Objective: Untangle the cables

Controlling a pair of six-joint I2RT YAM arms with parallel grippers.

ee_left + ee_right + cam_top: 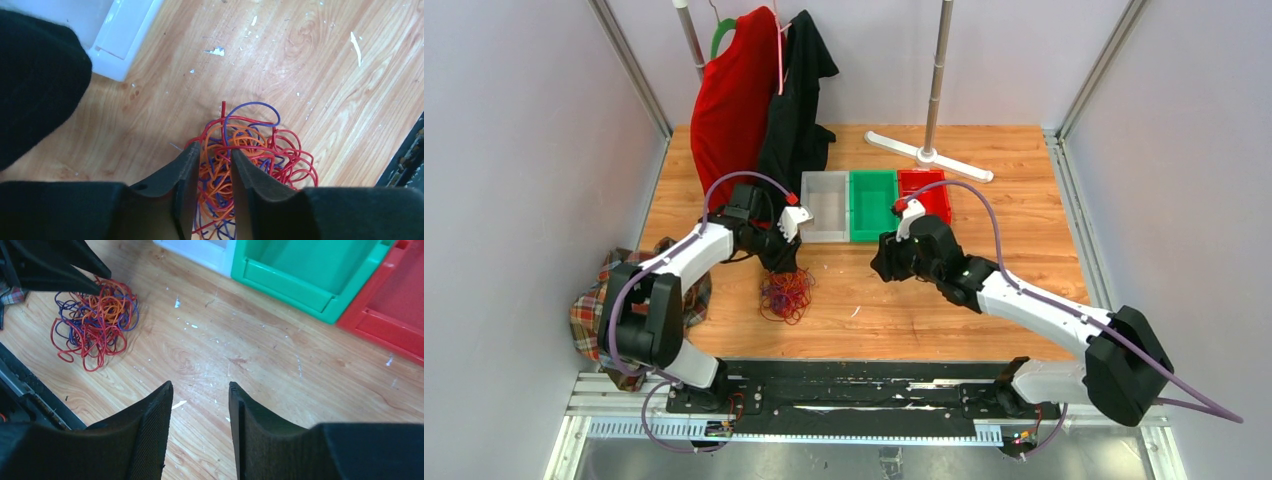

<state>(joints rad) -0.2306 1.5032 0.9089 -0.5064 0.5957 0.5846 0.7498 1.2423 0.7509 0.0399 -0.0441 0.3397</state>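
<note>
The cables (786, 294) lie in one tangled heap of red, orange and purple loops on the wooden table, left of centre. My left gripper (781, 266) hangs over the far edge of the heap. In the left wrist view its jaws (215, 148) stand a narrow gap apart, with orange and purple strands of the cables (260, 150) showing through that gap. I cannot tell whether any strand is pinched. My right gripper (200, 385) is open over bare wood, well to the right of the cables (95, 320), with nothing between its fingers.
A white bin (826, 205), a green bin (873, 205) and a red bin (924, 192) stand in a row behind the grippers. A red shirt (734, 100) and a black garment (799, 100) hang at the back left. A plaid cloth (594, 300) lies at the left edge.
</note>
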